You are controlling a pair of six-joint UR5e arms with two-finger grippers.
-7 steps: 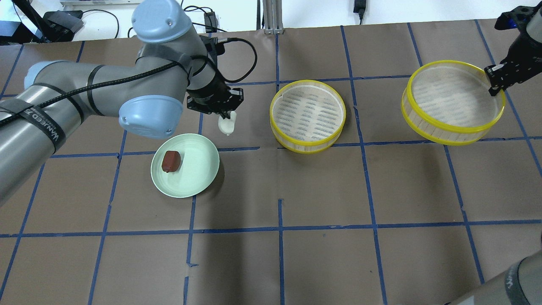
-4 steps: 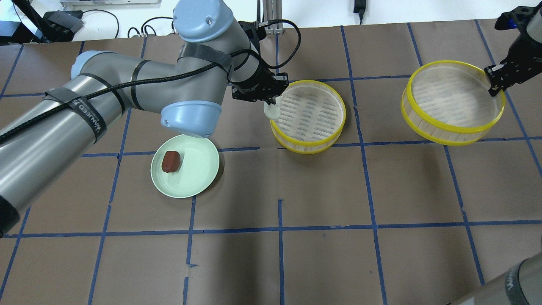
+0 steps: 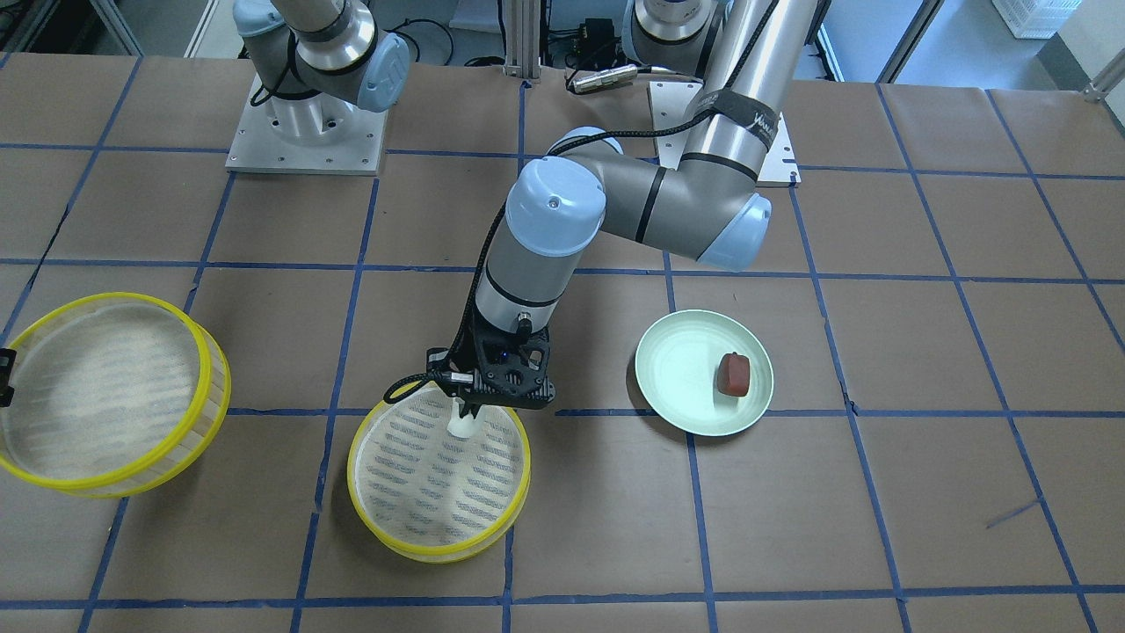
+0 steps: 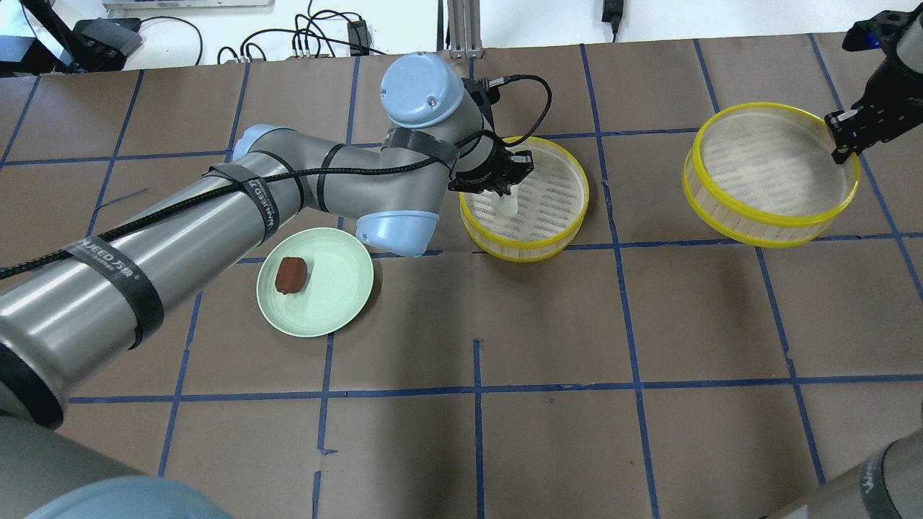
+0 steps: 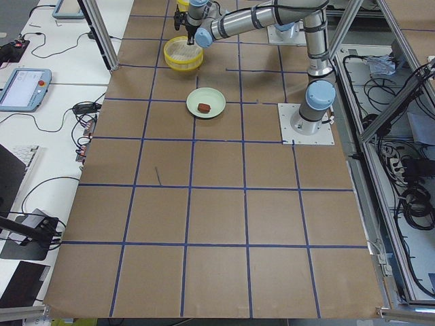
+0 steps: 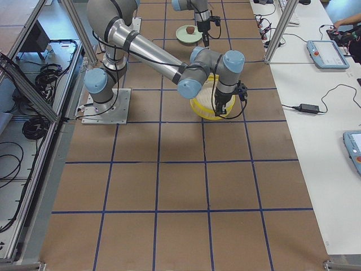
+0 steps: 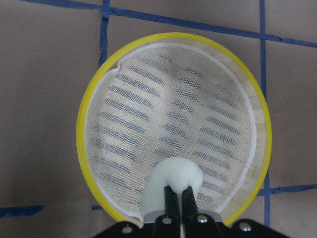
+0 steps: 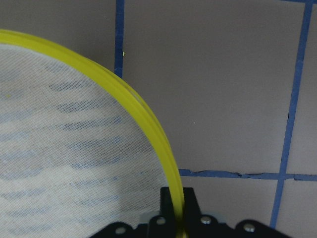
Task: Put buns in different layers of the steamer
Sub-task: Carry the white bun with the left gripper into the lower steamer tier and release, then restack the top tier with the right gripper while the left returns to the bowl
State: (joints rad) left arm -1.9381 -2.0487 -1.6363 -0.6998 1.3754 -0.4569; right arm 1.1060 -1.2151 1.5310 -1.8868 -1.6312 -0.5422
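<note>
— White bun (image 4: 508, 205) first: where is it?

— Hanging from the left gripper (image 7: 178, 189), inside the rim of the lower tray (image 4: 584, 193) and over the striped floor near the robot-side edge. A second ago it hung over bare table (image 4: 548, 324) next to the plate (image 4: 339, 306); the left arm has carried it across.

— Is it down on the mesh?

— I cannot tell. The wrist view shows it low over the floor, but contact is not clear.

— And the grip?

— The fingers (image 7: 171, 201) are drawn in to a narrow gap and pinch the bun's upper part, so the soft dough bulges out around them. Nothing has been released.

— What does that mean for the task?

— I judge the first placement almost done: the bun is over the right layer, and only a lowering and an opening of the fingers remain.

— The other bun?

— The brown bun (image 4: 291, 274) lies on the plate, untouched, well apart from both trays.

— And the second layer?

— The upper tray (image 4: 771, 107) sits tilted, off to the right, exactly as a second ago. The right gripper (image 8: 174, 206) is clamped on its yellow rim, one finger inside and one outside. That keeps the lower layer uncovered.
</note>
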